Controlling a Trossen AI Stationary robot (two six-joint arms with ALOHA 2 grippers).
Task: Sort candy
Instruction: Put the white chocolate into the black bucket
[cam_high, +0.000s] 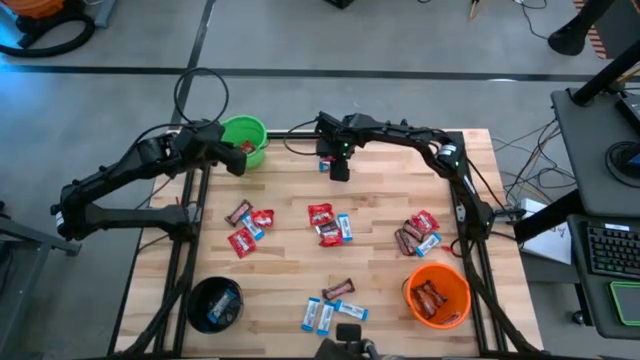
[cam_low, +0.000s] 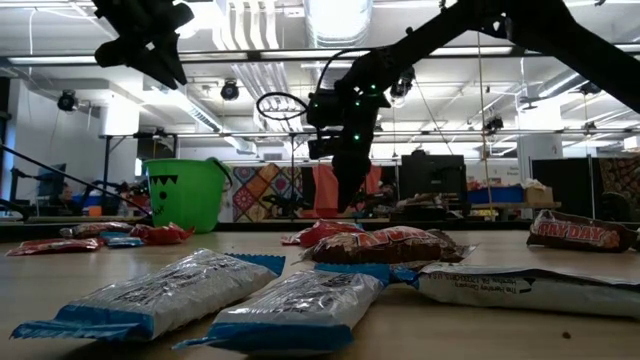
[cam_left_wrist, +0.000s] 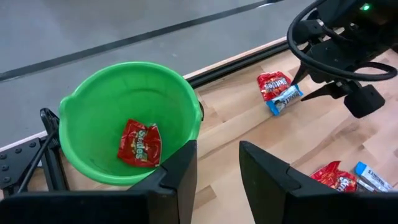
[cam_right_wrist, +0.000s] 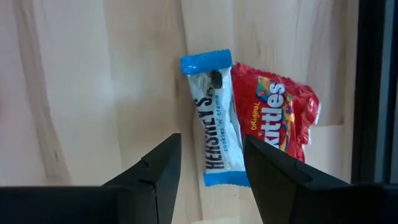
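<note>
**A:** Start with the big things. Where does everything stand?

**B:** The table (cam_high: 300, 260) carries loose candy, with the green bucket (cam_high: 243, 138) at one far corner, the orange bucket (cam_high: 437, 294) and the black bucket (cam_high: 214, 303) at the near corners. The left claw (cam_high: 238, 158) hangs just beside the green bucket's rim, its fingers parted with nothing between them. One red packet already lies in that bucket (cam_left_wrist: 139, 143).

**A:** And the right claw?

**B:** The right claw (cam_right_wrist: 205, 163) hovers at the table's far edge, released and empty, pointing down at two candies: a blue-and-white packet (cam_right_wrist: 215, 118) and a red packet (cam_right_wrist: 282, 109) touching its side.

**A:** Which way does the blue-and-white one lie from the claw?

**B:** Straight ahead of the gap, nearly centred between the fingers. Its long axis runs along the claw's line of sight, so the fingers would close across its narrow width. I judge that a good line-up for a straight descent.

**A:** Any trouble with room?

**B:** On one side of the claw there is bare wood. On the other, the red packet overlaps or presses against the blue-and-white one, so that finger may catch it and drag both. The table's dark edge rail runs just beyond the red packet, leaving little room to nudge that way.

**A:** Which arm is nearer?

**B:** The right, plainly; it sits over the pair, while the left is off beside the green bucket.
</note>
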